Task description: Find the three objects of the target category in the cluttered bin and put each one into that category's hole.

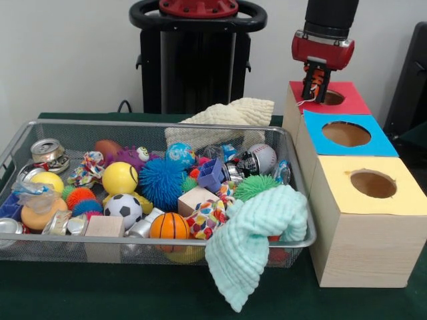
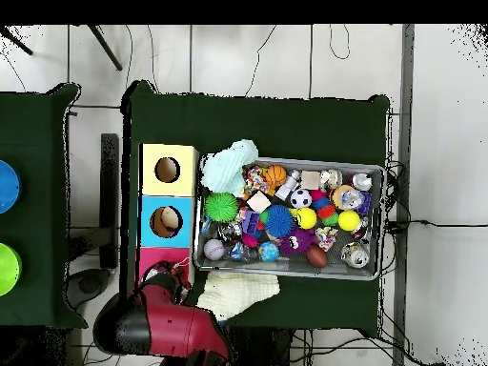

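- The gripper [image 1: 316,90] hangs at the upper right of the front view, directly over the hole in the red-topped box [image 1: 347,100]; its black fingers sit close together, and whether they pinch anything I cannot tell.
- In the overhead view the red arm [image 2: 176,324] fills the lower left, covering most of that red box.
- Three wooden boxes stand in a row on the right of the front view: the red one farthest up, the blue-topped box [image 1: 380,143] in the middle, the yellow-topped box [image 1: 407,193] lowest, each with a round hole in its top.
- The wire bin [image 1: 40,250] takes up the left and centre, touching or just beside the boxes.
- A mint cloth [image 1: 257,243] drapes over the bin's lower right corner; a cream cloth [image 1: 230,117] lies outside it, behind its upper edge.
- Inside the bin, among the clutter: a basketball [image 1: 169,226], a soccer ball [image 1: 123,208], a yellow ball [image 1: 119,177], a blue spiky ball [image 1: 162,182], a green spiky ball [image 1: 254,187], a baseball [image 1: 262,157], a wooden block [image 1: 104,227] and a crushed can [image 1: 48,153].
- Which category is the target cannot be told.
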Tool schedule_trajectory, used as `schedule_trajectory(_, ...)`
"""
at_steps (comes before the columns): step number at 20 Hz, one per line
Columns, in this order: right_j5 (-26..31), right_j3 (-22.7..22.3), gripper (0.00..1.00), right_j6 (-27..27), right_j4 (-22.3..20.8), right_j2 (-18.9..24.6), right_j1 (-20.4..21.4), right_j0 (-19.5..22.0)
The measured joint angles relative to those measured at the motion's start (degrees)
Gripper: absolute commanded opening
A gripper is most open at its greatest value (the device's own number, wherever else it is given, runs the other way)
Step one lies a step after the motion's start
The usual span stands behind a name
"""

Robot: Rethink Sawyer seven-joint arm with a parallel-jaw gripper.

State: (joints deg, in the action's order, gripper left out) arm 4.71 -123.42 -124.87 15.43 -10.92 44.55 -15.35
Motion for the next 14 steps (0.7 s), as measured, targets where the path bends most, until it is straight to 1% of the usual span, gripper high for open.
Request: schedule_trajectory(14, -0.04, -0.44, 0.00, 0.00, 2.07, 0.07, 0.08, -0.05)
